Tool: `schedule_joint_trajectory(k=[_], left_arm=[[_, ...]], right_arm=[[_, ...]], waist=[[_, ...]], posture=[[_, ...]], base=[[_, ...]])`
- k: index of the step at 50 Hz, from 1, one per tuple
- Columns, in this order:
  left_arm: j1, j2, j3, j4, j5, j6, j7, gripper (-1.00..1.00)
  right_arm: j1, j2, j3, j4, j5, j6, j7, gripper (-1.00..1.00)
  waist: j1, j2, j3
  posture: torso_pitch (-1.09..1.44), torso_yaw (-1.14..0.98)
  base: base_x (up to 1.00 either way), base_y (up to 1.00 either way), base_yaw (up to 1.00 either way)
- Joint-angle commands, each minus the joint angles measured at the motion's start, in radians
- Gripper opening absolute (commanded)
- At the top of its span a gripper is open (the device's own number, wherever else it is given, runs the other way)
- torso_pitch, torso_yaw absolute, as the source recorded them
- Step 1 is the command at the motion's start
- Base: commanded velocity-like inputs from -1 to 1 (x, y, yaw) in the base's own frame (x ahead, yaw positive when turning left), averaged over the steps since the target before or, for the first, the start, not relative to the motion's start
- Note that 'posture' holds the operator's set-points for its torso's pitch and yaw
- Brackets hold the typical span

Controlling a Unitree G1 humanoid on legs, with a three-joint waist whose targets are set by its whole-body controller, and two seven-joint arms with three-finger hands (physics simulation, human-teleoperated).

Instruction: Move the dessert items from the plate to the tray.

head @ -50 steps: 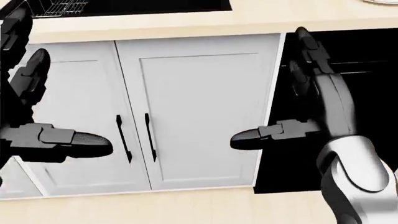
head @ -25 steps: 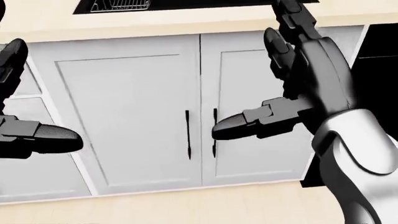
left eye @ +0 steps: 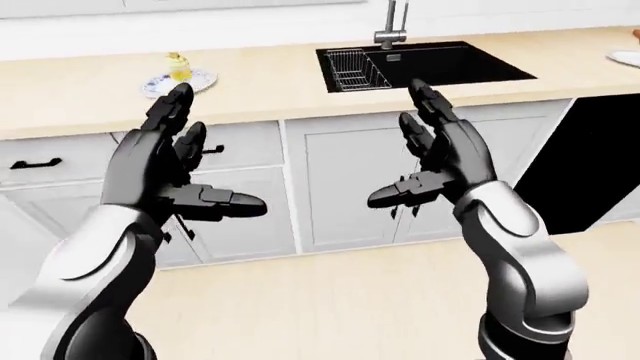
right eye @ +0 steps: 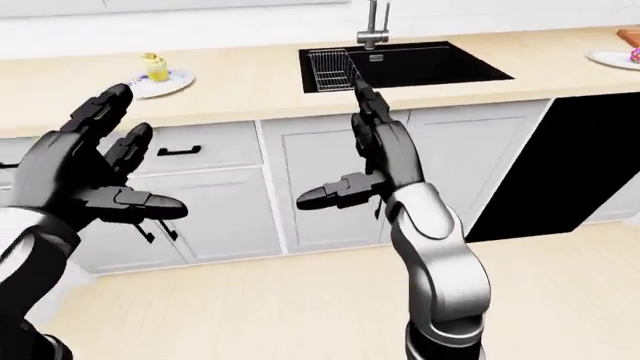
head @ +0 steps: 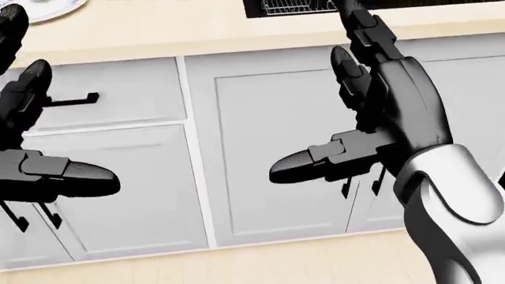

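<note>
I am looking at a kitchen, with both of my hands held up and nothing in them. My left hand (left eye: pixel 185 169) has its fingers spread wide apart, with the thumb sticking out to the right. My right hand (left eye: pixel 435 161) is the same, fingers apart and pointing up, thumb sticking out to the left. The two hands are well apart from each other.

Far past my hands runs a long pale surface (left eye: pixel 270 82). On its left part sits a small plate (right eye: pixel 160 81) with a yellow dessert (right eye: pixel 154 67) standing on it. The plate is far beyond my left hand, and my hand is not touching it. At the far right edge of the right-eye view there is another plate (right eye: pixel 615 59) with something pink on it; it is too small for me to tell what.

In the middle of the surface is a black sink (left eye: pixel 440 64) with a wire rack (left eye: pixel 355 69) in its left side and a tap (left eye: pixel 392 22) behind it. Under the surface are white cupboards (left eye: pixel 350 187) with dark handles. To the right of them is a big black gap (left eye: pixel 590 165). The floor (left eye: pixel 320 300) is pale wood. I cannot see a tray.
</note>
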Motion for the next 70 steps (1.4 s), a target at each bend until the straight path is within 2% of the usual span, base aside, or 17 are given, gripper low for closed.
schedule_joint_trajectory(k=[1,4,6,7,10,17,27,31,32,34,45,47,48,50,56,61,70], left_arm=[[-0.035,0.018,0.031,-0.029,0.010,-0.034,0.012,1.00],[-0.046,0.021,0.035,-0.030,0.002,-0.024,0.017,1.00],[-0.057,0.024,0.036,-0.030,-0.004,-0.015,0.021,1.00],[-0.059,0.026,0.036,-0.031,-0.006,-0.013,0.023,1.00],[-0.079,0.033,0.044,-0.033,-0.018,0.007,0.027,1.00],[-0.151,0.051,0.056,-0.018,-0.051,0.061,0.045,1.00],[-0.318,0.064,0.005,0.052,-0.092,0.137,0.104,1.00],[-0.345,0.066,-0.011,0.069,-0.087,0.139,0.108,1.00],[-0.353,0.065,-0.011,0.068,-0.087,0.148,0.110,1.00],[-0.361,0.064,-0.019,0.072,-0.084,0.149,0.110,1.00],[-0.419,0.068,-0.033,0.095,-0.053,0.172,0.095,1.00],[-0.432,0.084,-0.028,0.112,-0.048,0.170,0.083,1.00],[-0.438,0.090,-0.027,0.121,-0.045,0.167,0.079,1.00],[-0.452,0.102,-0.021,0.130,-0.042,0.172,0.072,1.00],[-0.497,0.122,-0.015,0.138,-0.040,0.204,0.057,1.00],[-0.504,0.123,-0.014,0.138,-0.032,0.210,0.049,1.00],[-0.526,0.119,-0.021,0.132,-0.017,0.231,0.037,1.00]], right_arm=[[-0.036,0.009,-0.007,-0.042,0.027,-0.032,-0.002,1.00],[-0.041,0.002,-0.030,-0.032,0.064,-0.033,-0.009,1.00],[-0.055,0.009,-0.046,-0.045,0.109,-0.014,-0.034,1.00],[-0.055,0.006,-0.045,-0.033,0.121,-0.026,-0.041,1.00],[-0.062,-0.009,-0.046,-0.047,0.151,-0.014,-0.063,1.00],[-0.085,-0.047,-0.048,-0.034,0.178,-0.005,-0.087,1.00],[-0.124,-0.144,-0.156,-0.052,0.282,0.030,-0.117,1.00],[-0.128,-0.173,-0.182,-0.053,0.334,0.026,-0.137,1.00],[-0.131,-0.180,-0.189,-0.054,0.349,0.030,-0.147,1.00],[-0.129,-0.194,-0.192,-0.052,0.369,0.027,-0.158,1.00],[-0.139,-0.263,-0.161,-0.026,0.371,0.009,-0.158,1.00],[-0.163,-0.270,-0.163,-0.012,0.356,0.026,-0.149,1.00],[-0.174,-0.273,-0.166,-0.011,0.356,0.036,-0.146,1.00],[-0.192,-0.276,-0.162,-0.018,0.356,0.058,-0.140,1.00],[-0.233,-0.277,-0.157,-0.006,0.343,0.078,-0.128,1.00],[-0.248,-0.285,-0.160,0.003,0.337,0.084,-0.115,1.00],[-0.270,-0.310,-0.191,0.005,0.360,0.110,-0.113,1.00]], waist=[[0.004,-0.001,-0.013],[-0.001,0.062,0.007],[0.036,0.180,-0.035],[0.039,0.128,0.018],[0.051,0.141,-0.025],[0.071,0.045,0.021],[-0.075,-0.060,0.004],[-0.051,0.152,0.027],[-0.081,0.187,0.071],[-0.030,0.131,0.002],[-0.015,0.071,0.037],[0.001,0.001,-0.002],[-0.011,0.057,0.022],[-0.004,0.006,0.026],[-0.004,0.032,0.033],[-0.001,0.132,-0.005],[0.012,0.085,-0.003]], posture=[[0.00,0.00],[0.00,0.00],[0.00,0.00],[0.00,0.00],[0.00,0.00],[0.00,0.00],[0.00,0.00],[0.00,0.00],[0.00,0.00],[0.00,0.00],[0.00,0.00],[0.00,0.00],[0.00,0.00],[0.00,0.00],[0.00,0.00],[0.00,0.00],[0.00,0.00]], base=[[0.00,1.00,0.00],[0.00,1.00,0.00],[0.00,0.50,0.50],[0.00,0.00,1.00],[0.00,0.00,1.00],[0.00,0.00,0.99],[0.55,0.03,0.00],[0.62,-0.39,0.00],[0.19,0.00,-1.00],[0.15,0.00,-1.00],[0.13,-0.17,-0.73],[0.20,0.00,0.00],[0.45,0.00,0.00],[0.55,0.00,0.00],[0.57,0.00,0.00],[0.57,0.00,0.00],[0.31,-0.04,0.00]])
